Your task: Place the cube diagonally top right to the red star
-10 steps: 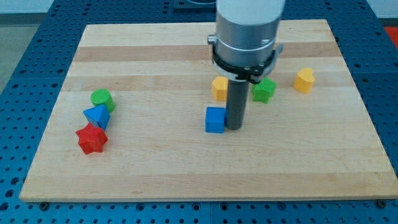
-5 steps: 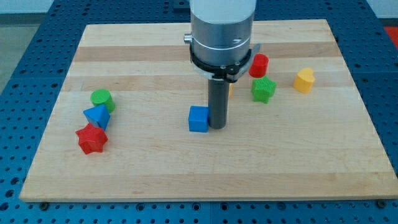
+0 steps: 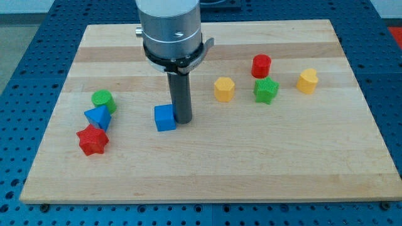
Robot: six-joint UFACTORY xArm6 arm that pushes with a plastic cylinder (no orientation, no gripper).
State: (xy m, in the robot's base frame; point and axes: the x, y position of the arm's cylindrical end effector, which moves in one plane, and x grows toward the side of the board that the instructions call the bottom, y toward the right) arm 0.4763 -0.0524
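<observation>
We stand over a pale wooden tabletop [image 3: 207, 176] of glued planks, resting on a blue perforated base [image 3: 19, 56]. Our arm's grey cylinder [image 3: 169, 28] rises out of the view's top; we carry no gripper, only a dark rod gripping nothing, and my tip [image 3: 183, 120] touches the right side of the blue cube [image 3: 165, 118].

We count eight blocks. Two are blue: the cube and a blue pyramid-like block [image 3: 98, 117]. The red star [image 3: 93, 140] sits lower left, with the cube to its upper right, apart from it. A green cylinder [image 3: 102, 100] neighbours the pyramid. Rightward: yellow hexagon [image 3: 223, 89], red cylinder [image 3: 261, 66], green star [image 3: 266, 91], yellow block [image 3: 307, 81].
</observation>
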